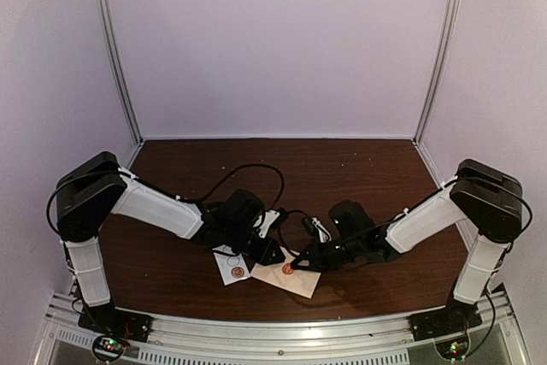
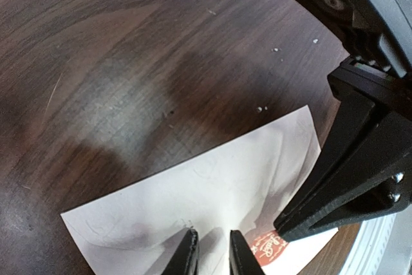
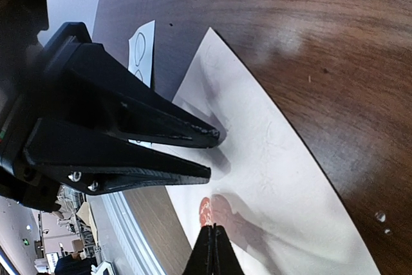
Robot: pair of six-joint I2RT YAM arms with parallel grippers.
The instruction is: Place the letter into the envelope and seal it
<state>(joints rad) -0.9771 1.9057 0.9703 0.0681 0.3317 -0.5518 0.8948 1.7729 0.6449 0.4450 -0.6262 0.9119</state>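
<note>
The pale envelope (image 1: 295,283) lies flat on the dark wood table (image 1: 342,177), near the front edge. It also shows in the left wrist view (image 2: 212,178) and the right wrist view (image 3: 270,159). A round red seal (image 3: 205,211) sits on it, also seen from the left wrist (image 2: 269,248). My right gripper (image 3: 211,235) is shut, its tip down on the seal. My left gripper (image 2: 211,254) is slightly open, its fingertips (image 2: 188,249) resting on the envelope beside the seal. Both grippers meet over the envelope in the top view. No letter is in view.
A small white sticker strip (image 1: 231,267) with another red seal lies just left of the envelope; it also shows in the right wrist view (image 3: 143,49). The metal frame rail (image 1: 282,331) runs along the table's near edge. White walls enclose the table.
</note>
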